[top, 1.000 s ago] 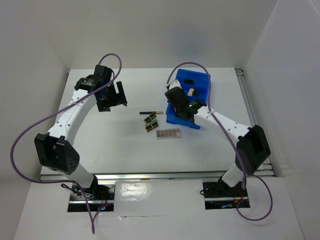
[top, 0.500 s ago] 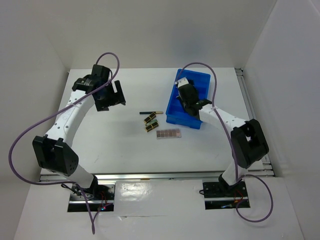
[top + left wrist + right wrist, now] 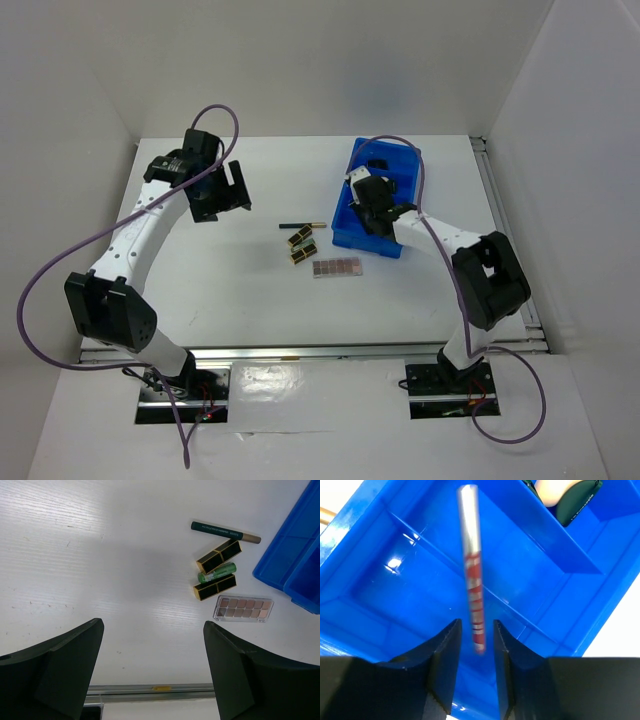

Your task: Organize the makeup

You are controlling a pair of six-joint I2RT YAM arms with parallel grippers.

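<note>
My right gripper (image 3: 476, 630) hangs over the blue bin (image 3: 420, 595) with its jaws parted. A pink-and-silver stick (image 3: 472, 570) is blurred between them with a gap on each side, so it is not clamped. A beige sponge (image 3: 555, 490) and a dark-green disc (image 3: 576, 504) lie in a far compartment. On the table lie a dark pencil (image 3: 225, 531), two black-gold lipsticks (image 3: 218, 555) (image 3: 215, 586), a green tube (image 3: 216, 572) and a brown-pink palette (image 3: 243, 608). My left gripper (image 3: 152, 670) is wide open and empty, well left of them.
In the top view the blue bin (image 3: 340, 232) stands at the back right, with the right gripper (image 3: 368, 195) inside its outline. The left gripper (image 3: 228, 190) hovers at the back left. White walls enclose the table, and a metal rail runs along its near edge.
The right gripper moved down and back over the bin's middle, and its jaws parted off the stick. The left arm barely shifted.
</note>
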